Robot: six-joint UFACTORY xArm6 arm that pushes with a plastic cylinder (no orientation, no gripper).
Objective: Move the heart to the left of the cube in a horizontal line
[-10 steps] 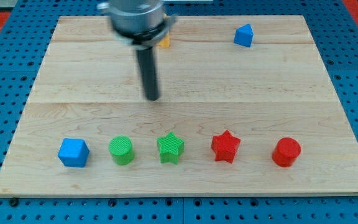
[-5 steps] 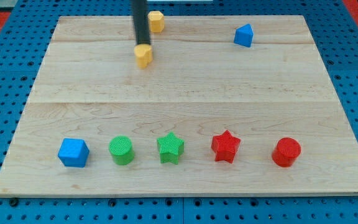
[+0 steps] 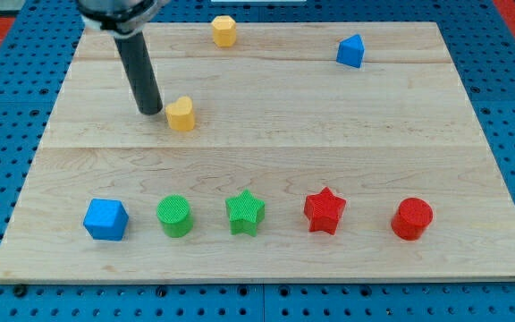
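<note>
Camera view shows my tip (image 3: 151,111) resting on the desk (image 3: 329,134) just beside the yellow heart (image 3: 181,114), on its left as the view has it, close enough that contact cannot be ruled out. No grasping hand exists on this rig, only the dark rod, so nothing is clasped; the heart can only be shoved. It sits in the upper left part of the desk, well apart from the blue cube (image 3: 105,219), which anchors the view's left end of a row along the bottom: green cylinder (image 3: 174,216), green star (image 3: 245,213), red star (image 3: 325,210), red cylinder (image 3: 412,219). From this side a push would likely send the heart rightward, so I judge the rod needs to get above it to drive it down past the cube's left. A yellow hexagonal block (image 3: 224,30) and a blue block (image 3: 350,51) lie near the top, out of the way.
</note>
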